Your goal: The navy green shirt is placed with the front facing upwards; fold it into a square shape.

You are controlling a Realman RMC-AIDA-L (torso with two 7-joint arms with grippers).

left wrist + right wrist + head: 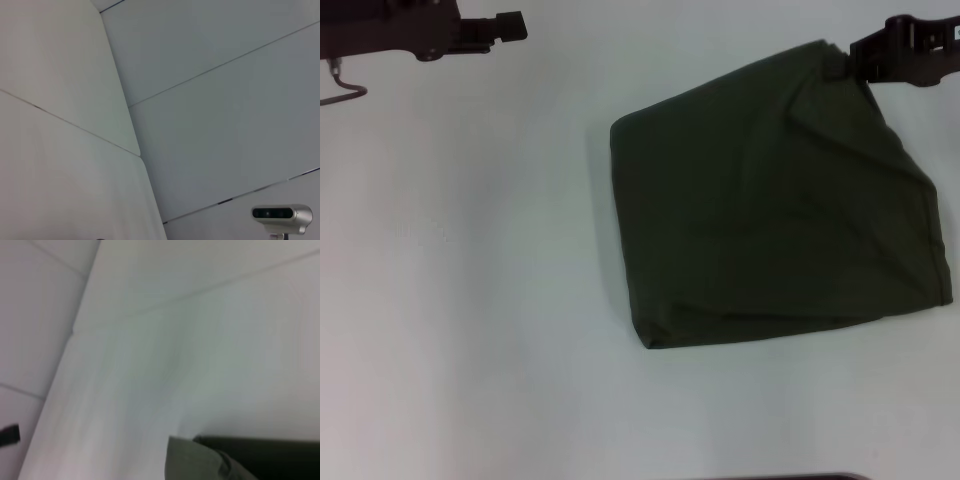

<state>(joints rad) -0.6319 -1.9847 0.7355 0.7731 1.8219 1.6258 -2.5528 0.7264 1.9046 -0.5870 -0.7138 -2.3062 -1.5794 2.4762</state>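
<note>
The navy green shirt [770, 200] lies in the right half of the head view as a folded, roughly four-sided bundle, skewed so that one corner points to the upper right of the frame and another to the lower left. No lettering shows on the upper face. Its left and lower edges look fairly straight, while the right side bulges out toward the frame's edge and soft creases run across the cloth, so the shape is near a square but not yet tidy.

At the upper right corner of the bundle sits the right end effector [852, 62], its tip meeting the cloth there; it appears to be pinching that corner, though the fingers themselves are too dark to read with certainty. The right wrist view shows only a strip of green cloth [200, 462] low in the frame against pale surface.

The left end effector [505, 27] is in the upper left of the head view, well apart from the shirt; whether it is spread or pressed together cannot be told. Its wrist view looks up at pale wall panels and a small camera [281, 214], not at the work.

The table [470, 300] is plain and white.

Judging from this, the step in hand is the final squaring. To do it well, the held corner should be drawn so its edges align with the layer below, laid flat without dragging the whole bundle, and let go only once the cloth rests level.
</note>
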